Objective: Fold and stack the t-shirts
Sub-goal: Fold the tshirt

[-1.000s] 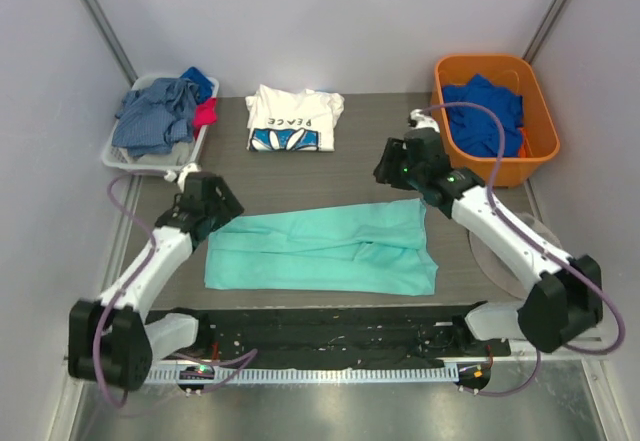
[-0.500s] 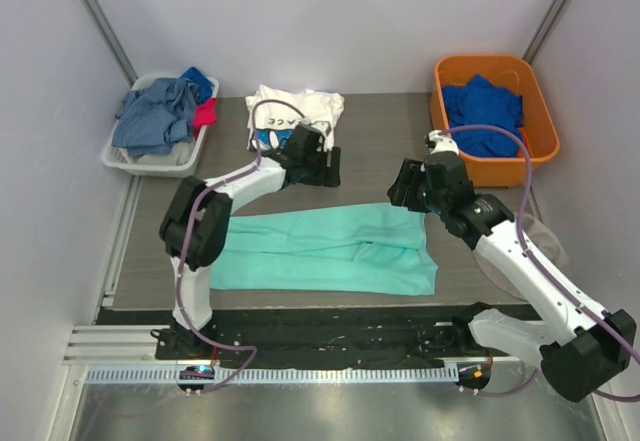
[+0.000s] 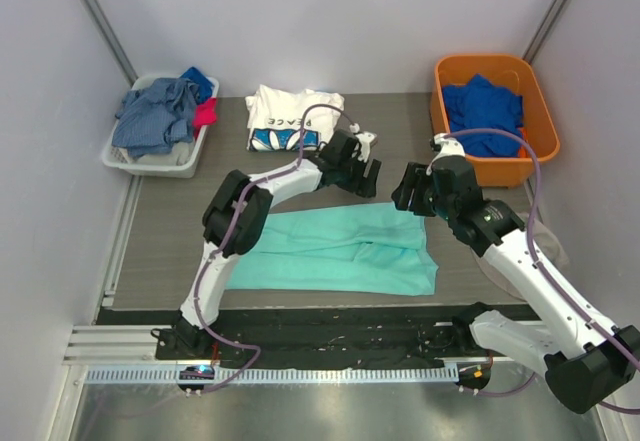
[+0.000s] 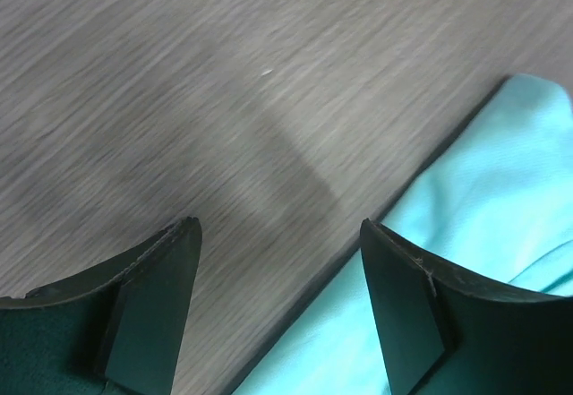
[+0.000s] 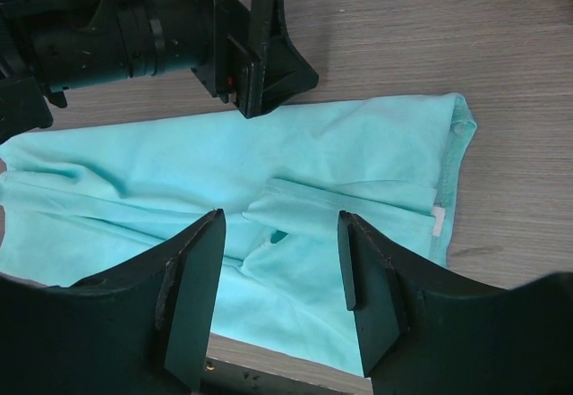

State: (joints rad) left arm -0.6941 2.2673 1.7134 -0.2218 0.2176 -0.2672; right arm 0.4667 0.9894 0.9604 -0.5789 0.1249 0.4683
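Grey wood-grain tabletop (image 3: 400, 126) lies in the middle of the overhead view. Your mint-teal t-shirt (image 3: 330, 251) lies spread flat toward six o'clock, and the white PEACE t-shirt (image 3: 292, 119) rests at about eleven o'clock. A white tray (image 3: 150, 168) of grey-blue clothes sits at ten o'clock, and an orange bin (image 3: 505, 173) with a royal blue garment (image 3: 485, 111) sits at two. Your left gripper (image 3: 366, 177) reaches across above the teal shirt's far edge, toward its one o'clock corner. The right gripper (image 3: 410, 193) hangs near it, over that same corner. From the left wrist you see the fingers (image 4: 152, 305) standing wide apart with nothing between them, over bare wood, with the teal hem coming in at four o'clock. From the right wrist the two fingers are parted as well and grip nothing. They hover over the teal cloth with a fold of it showing in the gap, and the left gripper sits at eleven o'clock, just past the shirt's far edge.
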